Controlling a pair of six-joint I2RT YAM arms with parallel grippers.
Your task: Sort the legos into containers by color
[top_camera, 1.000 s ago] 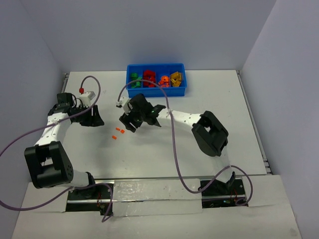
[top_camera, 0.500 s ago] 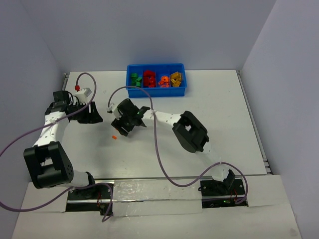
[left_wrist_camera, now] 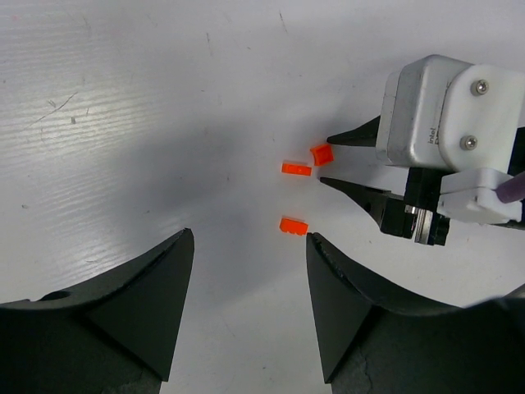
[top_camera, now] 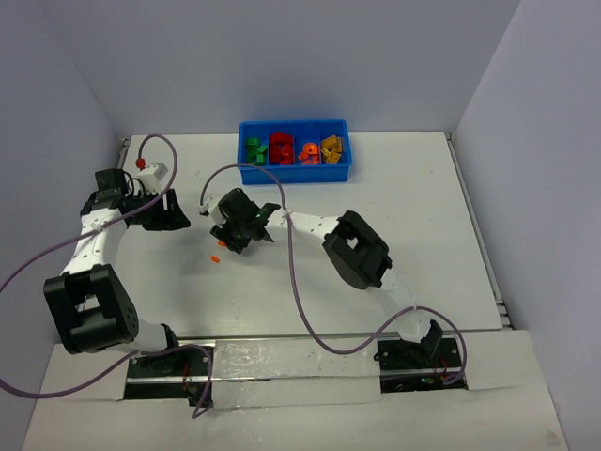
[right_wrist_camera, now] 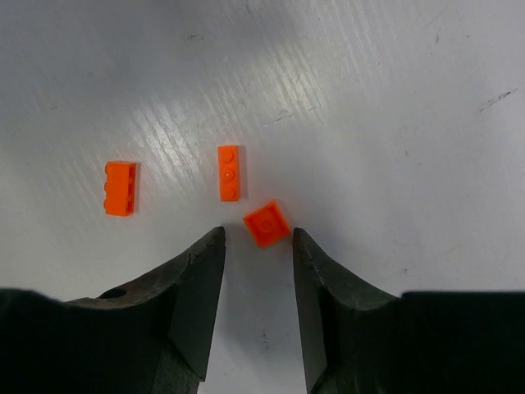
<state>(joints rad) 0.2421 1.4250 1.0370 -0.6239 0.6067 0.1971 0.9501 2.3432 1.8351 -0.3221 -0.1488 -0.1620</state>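
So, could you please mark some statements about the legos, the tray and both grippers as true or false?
1. Three orange legos lie on the table, outside the tray. True.
2. The right gripper is shut on a lego. False: it is open, with the square orange lego between its jaws.
3. Green pieces lie at the tray's left end in the top view. True.
4. The left gripper holds a red lego. False: it is open and empty.

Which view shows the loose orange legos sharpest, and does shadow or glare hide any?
Right wrist: sharpest, all three orange legos crisp, no glare. Left wrist: focused but smaller; a soft shadow on the table beside them hides none. Top external: mere specks.
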